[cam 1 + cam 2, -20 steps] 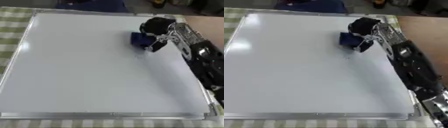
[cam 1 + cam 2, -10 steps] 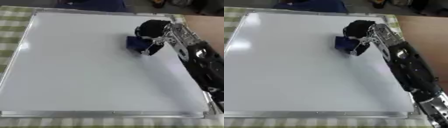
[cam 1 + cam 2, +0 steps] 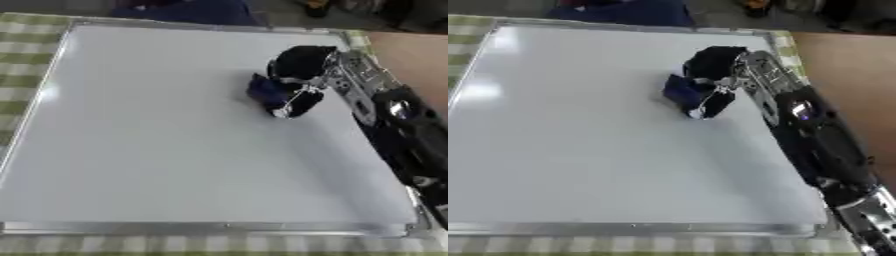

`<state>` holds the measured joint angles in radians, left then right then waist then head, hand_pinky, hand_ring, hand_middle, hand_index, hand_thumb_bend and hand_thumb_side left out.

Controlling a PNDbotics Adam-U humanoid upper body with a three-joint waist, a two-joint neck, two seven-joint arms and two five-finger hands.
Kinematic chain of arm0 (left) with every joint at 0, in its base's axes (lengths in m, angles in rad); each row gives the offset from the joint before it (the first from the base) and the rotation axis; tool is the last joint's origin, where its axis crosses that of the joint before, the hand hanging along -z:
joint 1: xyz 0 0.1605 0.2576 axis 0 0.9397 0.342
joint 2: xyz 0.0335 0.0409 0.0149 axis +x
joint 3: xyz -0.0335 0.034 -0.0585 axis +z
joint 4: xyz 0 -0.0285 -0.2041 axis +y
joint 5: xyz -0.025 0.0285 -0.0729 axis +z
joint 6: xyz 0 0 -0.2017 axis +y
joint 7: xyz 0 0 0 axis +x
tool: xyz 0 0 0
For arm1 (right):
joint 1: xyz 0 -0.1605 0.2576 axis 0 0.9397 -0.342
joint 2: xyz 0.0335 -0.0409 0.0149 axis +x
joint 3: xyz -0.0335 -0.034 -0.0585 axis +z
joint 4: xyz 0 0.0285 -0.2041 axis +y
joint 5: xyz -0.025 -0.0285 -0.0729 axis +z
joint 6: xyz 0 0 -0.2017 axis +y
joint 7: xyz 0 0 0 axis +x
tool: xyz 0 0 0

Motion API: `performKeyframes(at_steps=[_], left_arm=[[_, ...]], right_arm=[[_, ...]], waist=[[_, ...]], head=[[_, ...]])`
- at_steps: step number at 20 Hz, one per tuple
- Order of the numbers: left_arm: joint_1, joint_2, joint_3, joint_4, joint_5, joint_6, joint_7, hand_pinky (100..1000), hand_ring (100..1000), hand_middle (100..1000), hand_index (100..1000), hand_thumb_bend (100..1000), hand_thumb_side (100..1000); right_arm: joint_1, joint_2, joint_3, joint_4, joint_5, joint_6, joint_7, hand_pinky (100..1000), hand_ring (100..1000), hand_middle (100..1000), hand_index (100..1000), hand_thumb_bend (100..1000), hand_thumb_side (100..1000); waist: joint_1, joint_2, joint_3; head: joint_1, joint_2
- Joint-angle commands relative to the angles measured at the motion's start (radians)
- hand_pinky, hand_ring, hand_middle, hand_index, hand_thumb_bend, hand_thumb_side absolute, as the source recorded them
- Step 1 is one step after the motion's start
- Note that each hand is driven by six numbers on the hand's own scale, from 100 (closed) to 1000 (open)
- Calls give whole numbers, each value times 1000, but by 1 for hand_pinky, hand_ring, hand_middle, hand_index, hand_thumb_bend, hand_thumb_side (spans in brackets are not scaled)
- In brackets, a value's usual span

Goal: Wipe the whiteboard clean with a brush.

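While no marks show anywhere on the board, the wiping looks close to finished, though faint traces could escape these views.

Cloth: a green-checked tablecloth (image 3: 17, 65) shows along the left edge and the bottom of the frame, under the board.

Board: the whiteboard (image 3: 157, 140) fills most of the frame, its surface plain white from the left edge to the right; only glare shows at the left centre.

Brush: the dark blue brush (image 3: 265, 91) sits on the board's upper right part, touching the surface.

Right hand: the right hand (image 3: 300, 67) comes in from the right of the frame, its fingers curled round the brush and pressing it down on the board.

Left hand: not seen in either view.

Left to do: by my judgement, perhaps a last pass over the right side, then lifting the brush away.
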<state>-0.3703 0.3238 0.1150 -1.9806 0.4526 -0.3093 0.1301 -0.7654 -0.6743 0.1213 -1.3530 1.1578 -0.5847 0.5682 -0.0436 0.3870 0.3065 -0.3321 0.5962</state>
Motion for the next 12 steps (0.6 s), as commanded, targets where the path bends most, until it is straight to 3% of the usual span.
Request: performKeyframes(at_steps=[1,12], left_arm=[[-10,9,2,-19,4,0,0,451,496,516,522,109,970],[-11,9,-1,-19,6,1,-1,451,497,516,523,108,969]], right_arm=[[-3,-37,-12,-27,-20,-30,39,502,490,175,358,242,672],[8,-51,-21,-45,-81,-22,66,517,522,207,389,307,703]], waist=[[6,-23,2],[8,-25,2]], head=[[-4,-6],[-7,-13]])
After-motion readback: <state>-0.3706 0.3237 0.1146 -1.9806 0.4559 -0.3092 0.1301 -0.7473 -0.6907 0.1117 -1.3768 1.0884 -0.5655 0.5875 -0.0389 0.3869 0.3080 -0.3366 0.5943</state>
